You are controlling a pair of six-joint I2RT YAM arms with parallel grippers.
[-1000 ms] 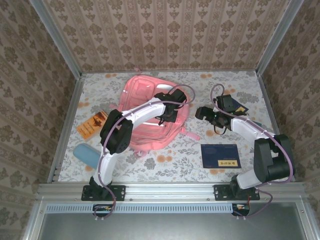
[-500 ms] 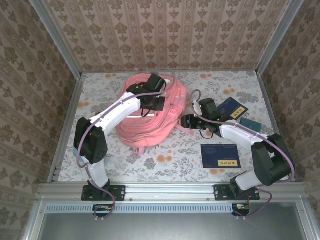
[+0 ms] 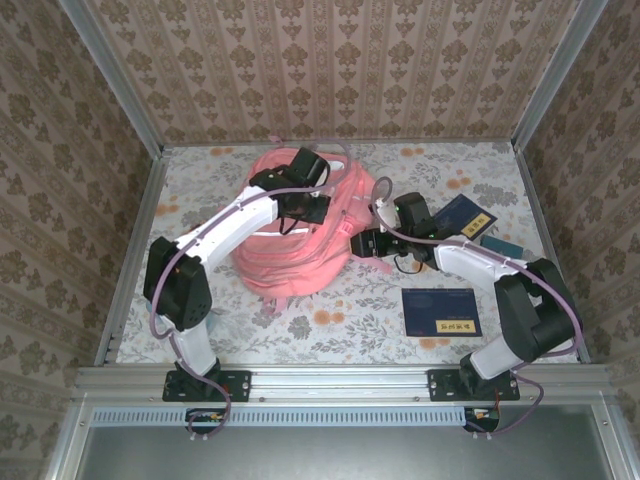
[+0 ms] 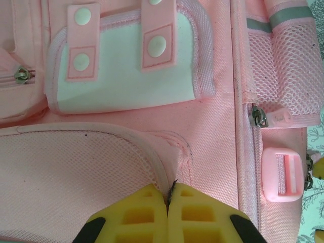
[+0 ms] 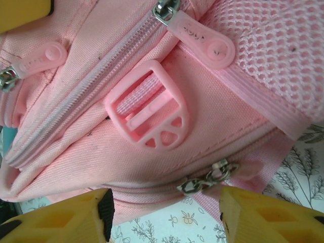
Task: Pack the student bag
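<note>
Pinching a fold of the large pink fabric backpack (image 3: 290, 258) (image 4: 217, 126) (image 5: 76, 131) with the left hand (image 3: 303, 197) (image 4: 168, 191), yellow fingers (image 4: 142, 215) clenched together on a seam beside a mesh pocket. Showing a white patch (image 4: 126, 71) with two snap tabs just beyond that hand. Holding the right hand (image 3: 363, 243) (image 5: 164, 205) released, fingers spread and gripping nothing, close against the backpack's side above the floral bench (image 3: 350, 312). Facing a zip line and a pink plastic buckle (image 4: 282, 173) (image 5: 149, 119) straight ahead of that hand. Lying back from the right hand, toward its arm's base and well apart: a flat dark-blue booklet (image 3: 441, 312).
</note>
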